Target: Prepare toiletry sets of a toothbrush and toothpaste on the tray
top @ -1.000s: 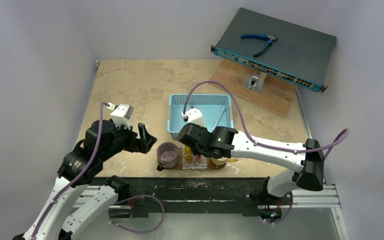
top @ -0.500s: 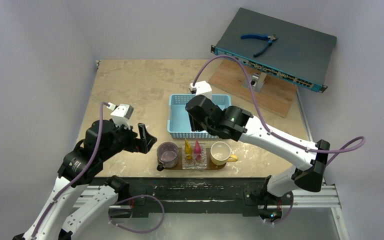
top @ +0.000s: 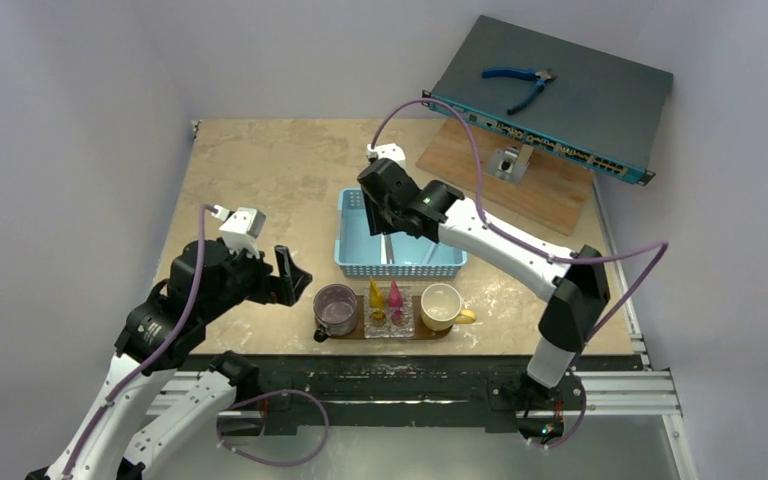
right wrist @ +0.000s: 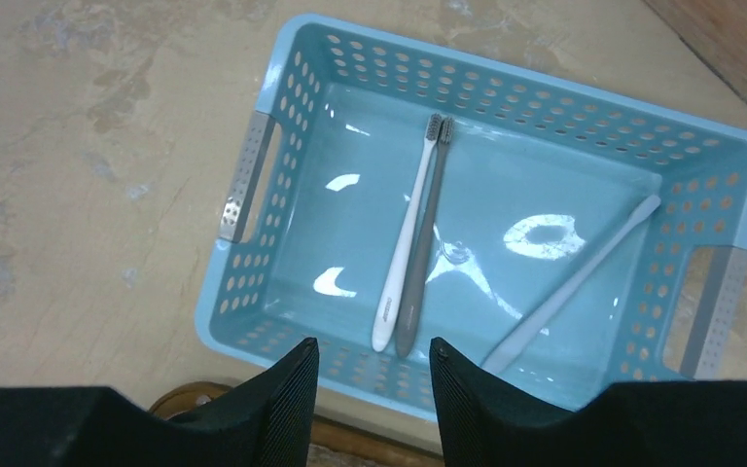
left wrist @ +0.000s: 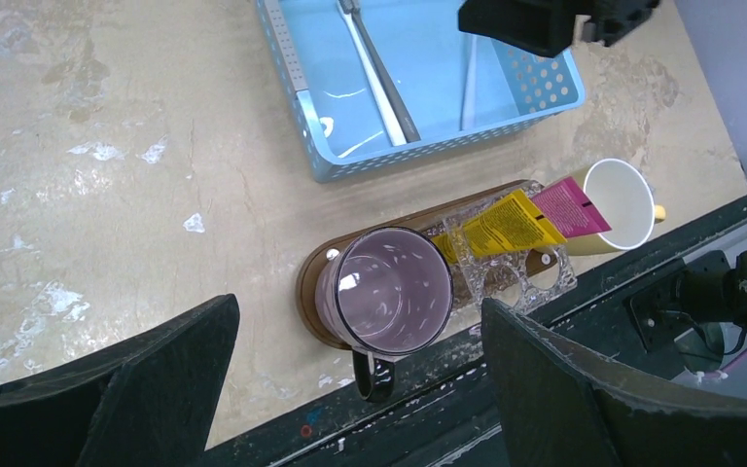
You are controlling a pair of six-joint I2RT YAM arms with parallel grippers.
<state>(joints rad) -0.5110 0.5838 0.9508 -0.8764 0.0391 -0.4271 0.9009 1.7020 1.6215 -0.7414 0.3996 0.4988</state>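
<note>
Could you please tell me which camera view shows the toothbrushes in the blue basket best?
The right wrist view: it looks straight down on all three toothbrushes in the basket. The left wrist view cuts them off at its top edge. The top view shows only faint lines beside the right arm.

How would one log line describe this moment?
right gripper: open above basket | toothbrushes: three in basket | tubes: on tray | left gripper: open, empty
</note>
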